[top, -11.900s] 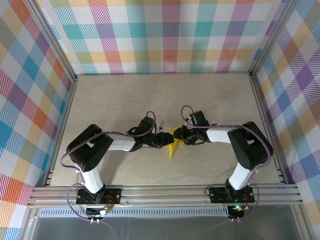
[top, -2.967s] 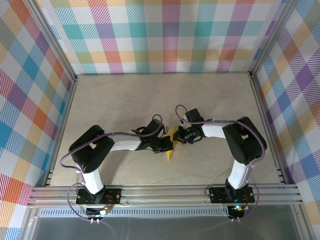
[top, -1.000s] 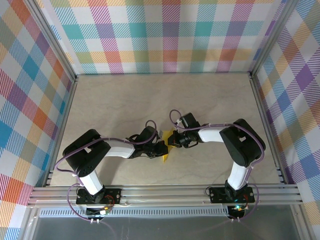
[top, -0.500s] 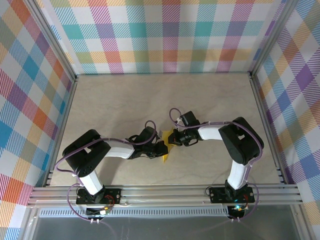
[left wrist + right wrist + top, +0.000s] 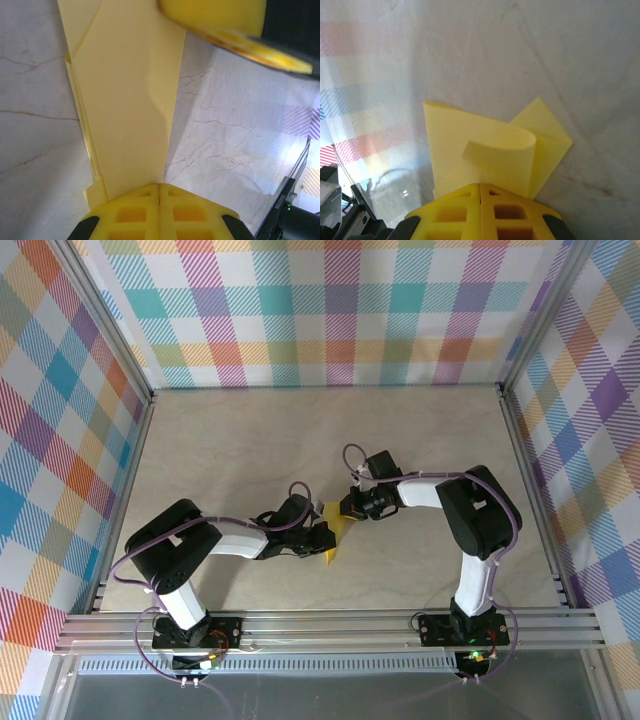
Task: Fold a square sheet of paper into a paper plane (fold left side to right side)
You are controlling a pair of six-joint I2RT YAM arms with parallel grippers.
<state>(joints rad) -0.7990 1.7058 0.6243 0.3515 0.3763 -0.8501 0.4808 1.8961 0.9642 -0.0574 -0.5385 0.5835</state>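
You see: beige marbled table [image 5: 250, 440] filling mid-frame | plaid walls [image 5: 340, 310] along top, left and right edges | metal rail [image 5: 330, 625] across the bottom

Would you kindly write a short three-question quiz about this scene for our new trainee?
1. True or false: the left pincer is shut on the folded thin yellow paper sheet.
2. The surface under the sheet is: A a beige marbled table; B a tray; C a plate.
3. Fill in: beside the right pincer, the sheet's top layer is ____ over, not pressed flat.
Key: 1 true; 2 A; 3 curled.
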